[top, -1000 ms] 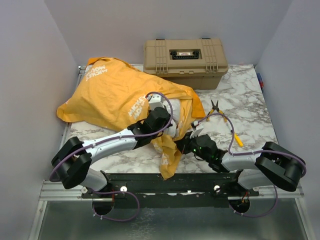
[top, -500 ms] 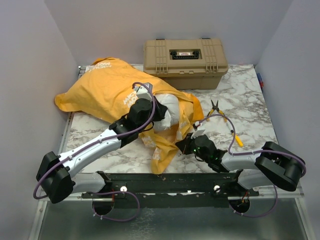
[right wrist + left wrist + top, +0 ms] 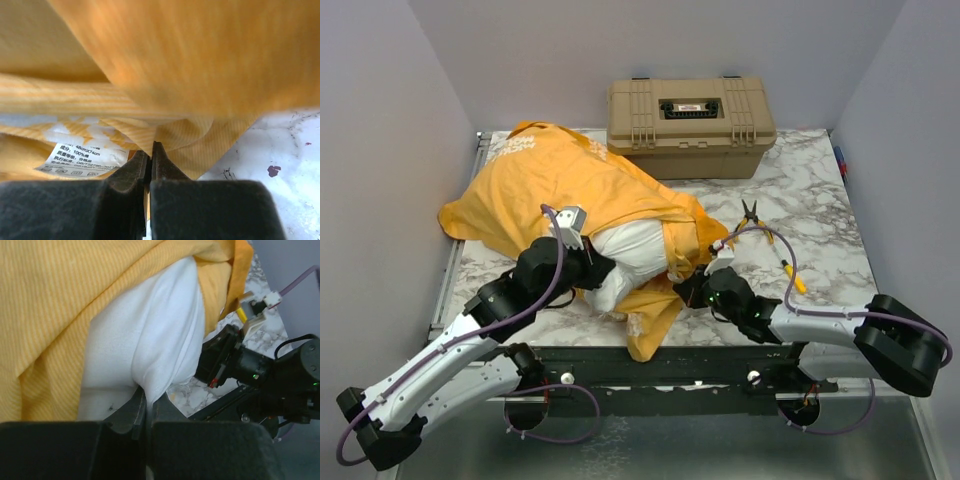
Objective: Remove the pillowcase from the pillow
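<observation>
The orange-yellow pillowcase (image 3: 555, 185) lies across the left half of the table and still covers most of the pillow. The white pillow (image 3: 630, 252) bulges out of the case's open end near the front. My left gripper (image 3: 603, 277) is shut on a pinch of the white pillow (image 3: 150, 340). My right gripper (image 3: 692, 289) is shut on the pillowcase hem (image 3: 175, 135), beside a white care label (image 3: 82, 155). A flap of the pillowcase (image 3: 648, 325) hangs over the table's front edge.
A tan toolbox (image 3: 690, 112) stands at the back centre. Pliers (image 3: 752, 213) and a yellow-handled tool (image 3: 790, 275) lie on the marble table (image 3: 820, 200) at the right. Grey walls close in both sides.
My left gripper has drawn back toward the front left with the pillow's end, so more white pillow shows out of the case. My right gripper has held the hem roughly in place.
</observation>
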Controlling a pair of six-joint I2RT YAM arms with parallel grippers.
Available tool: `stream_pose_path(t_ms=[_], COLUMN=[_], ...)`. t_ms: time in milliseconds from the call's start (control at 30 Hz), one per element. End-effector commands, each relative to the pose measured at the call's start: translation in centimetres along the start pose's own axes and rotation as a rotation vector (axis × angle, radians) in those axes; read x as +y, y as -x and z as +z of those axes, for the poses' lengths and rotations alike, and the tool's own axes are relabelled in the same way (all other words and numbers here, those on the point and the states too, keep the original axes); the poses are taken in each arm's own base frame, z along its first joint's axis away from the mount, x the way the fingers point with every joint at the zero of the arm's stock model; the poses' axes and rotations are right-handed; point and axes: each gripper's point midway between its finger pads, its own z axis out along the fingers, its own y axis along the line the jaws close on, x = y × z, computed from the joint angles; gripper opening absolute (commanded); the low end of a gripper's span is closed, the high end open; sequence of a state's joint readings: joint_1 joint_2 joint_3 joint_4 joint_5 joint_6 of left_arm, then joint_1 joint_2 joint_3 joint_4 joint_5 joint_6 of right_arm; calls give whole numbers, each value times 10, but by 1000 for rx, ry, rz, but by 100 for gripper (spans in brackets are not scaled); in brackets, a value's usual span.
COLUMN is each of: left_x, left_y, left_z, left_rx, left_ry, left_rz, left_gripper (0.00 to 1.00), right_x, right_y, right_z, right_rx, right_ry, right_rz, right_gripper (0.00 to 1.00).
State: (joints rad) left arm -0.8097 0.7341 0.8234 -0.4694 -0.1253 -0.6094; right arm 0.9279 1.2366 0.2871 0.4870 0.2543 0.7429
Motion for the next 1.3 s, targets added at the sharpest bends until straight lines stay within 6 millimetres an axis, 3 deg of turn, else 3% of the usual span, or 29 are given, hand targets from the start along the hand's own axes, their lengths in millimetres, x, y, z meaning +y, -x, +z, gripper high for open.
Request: stream_pose_path(t_ms=[0,167,333,500,667,900,1100,1267], left_x=[33,39,30,29,29,27,37,53], left_y=[-28,-35,-32,-32,-30,-27,-15,9], left_z=[-2,14,25,26,23,22,13,-6], left_rx=[42,56,55,48,37,25,-34,-141], left_ry=[110,140,97,84,80,76,135,232], left_rz=[-32,-3,28,31,23,15,9,-11], left_gripper=[0,0,0,0,0,0,0,0], right_x=[-2,38,56,70,70,51,3,-43], right_y=[9,36,52,68,84,90,95,98], right_z=[-5,-23,-46,-62,-49,-20,-13,-17], right_rx=[16,-3,16,13,3,13,-12,-21], right_ry=[-38,122,181,211,141,-28,-270,-329], right_rz=[-85,-191,-270,-314,-361,-394,-404,-294], right_gripper=[7,35,58,69,69,58,32,7])
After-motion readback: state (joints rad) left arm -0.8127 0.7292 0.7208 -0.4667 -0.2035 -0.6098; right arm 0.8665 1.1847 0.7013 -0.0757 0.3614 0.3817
